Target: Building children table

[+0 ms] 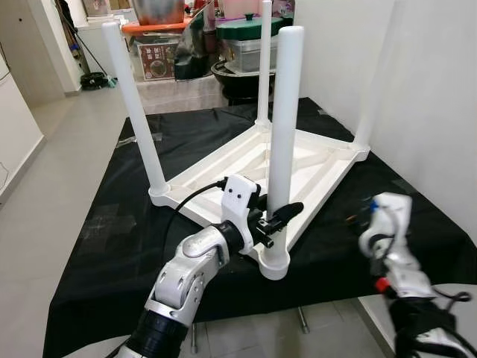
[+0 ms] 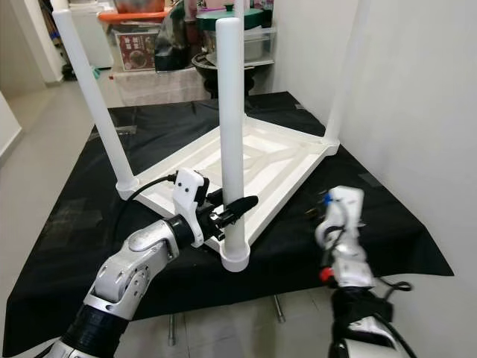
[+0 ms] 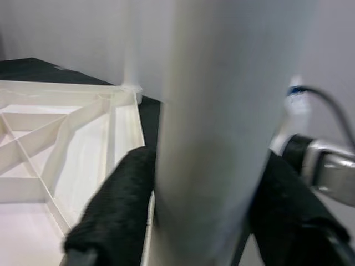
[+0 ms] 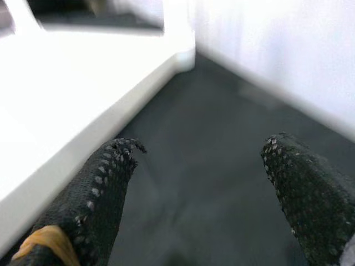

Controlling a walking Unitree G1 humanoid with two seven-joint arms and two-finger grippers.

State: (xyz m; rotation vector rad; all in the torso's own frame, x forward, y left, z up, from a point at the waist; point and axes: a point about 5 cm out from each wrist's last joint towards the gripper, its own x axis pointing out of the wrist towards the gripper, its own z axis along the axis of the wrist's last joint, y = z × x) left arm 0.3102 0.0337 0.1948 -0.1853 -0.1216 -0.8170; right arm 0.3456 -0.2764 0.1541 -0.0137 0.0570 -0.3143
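Note:
A white children's table lies upside down on a black cloth, with its legs pointing up. My left gripper is shut on the nearest leg, low down near its socket at the front corner. In the left wrist view the two black fingers press on either side of that leg. My right gripper is open and holds nothing. It hovers over the cloth beside the table's right edge. The right arm is at the lower right.
A white wall runs close along the right side. Behind the table stand boxes, pots and a green-lidded container. Grey floor opens to the left. The other legs stand upright at the far corners.

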